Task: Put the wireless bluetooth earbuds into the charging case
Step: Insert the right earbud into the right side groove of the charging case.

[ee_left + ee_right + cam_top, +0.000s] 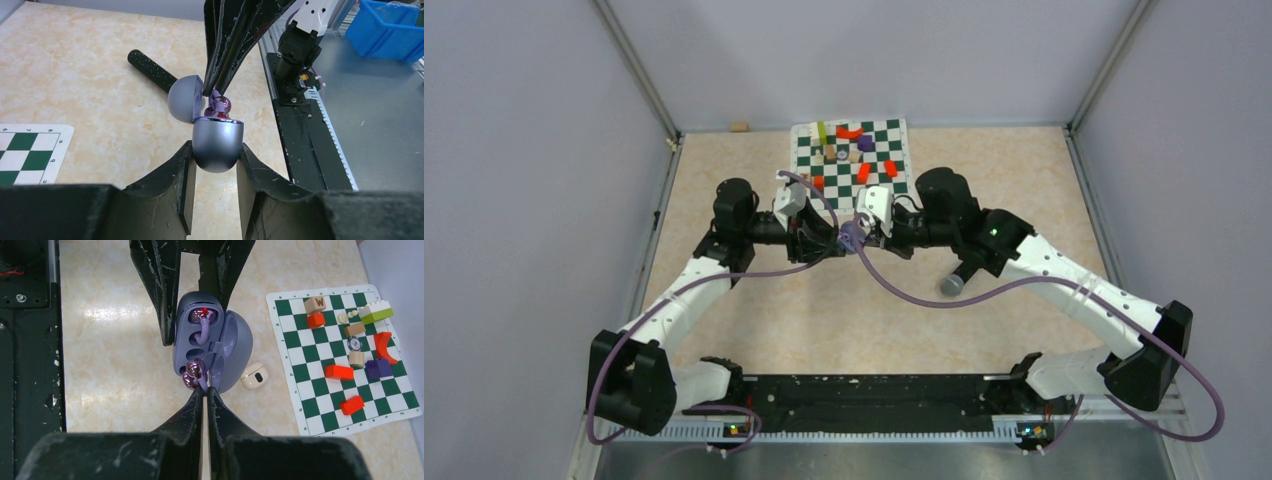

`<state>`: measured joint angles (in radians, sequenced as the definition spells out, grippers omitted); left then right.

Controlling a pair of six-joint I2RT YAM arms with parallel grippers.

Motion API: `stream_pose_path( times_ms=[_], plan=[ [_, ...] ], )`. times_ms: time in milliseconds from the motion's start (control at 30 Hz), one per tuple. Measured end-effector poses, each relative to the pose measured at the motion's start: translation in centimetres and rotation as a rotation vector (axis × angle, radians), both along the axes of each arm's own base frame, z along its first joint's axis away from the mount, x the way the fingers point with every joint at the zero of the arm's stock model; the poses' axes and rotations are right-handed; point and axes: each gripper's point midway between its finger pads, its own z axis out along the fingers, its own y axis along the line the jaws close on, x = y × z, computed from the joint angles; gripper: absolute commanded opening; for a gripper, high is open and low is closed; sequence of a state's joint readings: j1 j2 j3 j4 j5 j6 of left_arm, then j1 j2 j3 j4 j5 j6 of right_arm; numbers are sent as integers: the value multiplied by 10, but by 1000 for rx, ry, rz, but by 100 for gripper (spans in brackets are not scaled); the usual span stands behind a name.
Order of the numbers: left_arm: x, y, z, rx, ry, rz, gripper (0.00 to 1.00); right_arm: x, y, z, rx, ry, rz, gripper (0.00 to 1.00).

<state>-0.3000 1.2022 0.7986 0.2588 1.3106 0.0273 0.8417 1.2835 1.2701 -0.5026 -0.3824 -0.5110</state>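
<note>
**A:** Where is the charging case [186,347]?

**B:** It's in the left pincer [216,148], which is clamped across the rounded body. The lid is swung open. It hangs above the worktop [115,355], near the chessboard mat [320,400].

**A:** And what's in it?

**B:** The first earbud [202,320] sits in the far slot, with a red light glowing beside it. The second earbud [194,374] is at the rim of the near slot and not yet seated. The right pincer [205,390] is clenched tight on its stem.

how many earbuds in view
2: one earbud sits in the charging case, far slot; the other earbud is pinched by the right gripper over the near slot.
</note>
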Motion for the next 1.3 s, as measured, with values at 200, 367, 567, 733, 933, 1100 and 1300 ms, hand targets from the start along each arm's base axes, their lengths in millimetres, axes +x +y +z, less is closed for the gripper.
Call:
stream_pose_path(
  times_ms=[200, 367, 567, 733, 933, 1100, 1300],
  plan=[
    [-2, -1, -7, 18, 2, -1, 0, -1, 2, -4, -2, 22, 4, 0],
    [-3, -1, -12, 31, 7, -1, 0, -2, 3, -9, -11, 40, 11, 0],
    [-4, -1, -13, 35, 5, -4, 0, -4, 3, -11, -18, 41, 19, 0],
    [-4, -2, -14, 37, 11, -5, 0, -6, 3, -12, -26, 34, 31, 0],
    [-5, -2, -14, 37, 13, -5, 0, -8, 5, -13, -35, 24, 45, 0],
    [-5, -1, -15, 39, 19, -5, 0, -9, 6, -16, -49, 15, 48, 0],
    [-4, -1, -16, 44, 26, 2, 0, -6, 6, -18, -61, 6, 28, 0]
  ],
)
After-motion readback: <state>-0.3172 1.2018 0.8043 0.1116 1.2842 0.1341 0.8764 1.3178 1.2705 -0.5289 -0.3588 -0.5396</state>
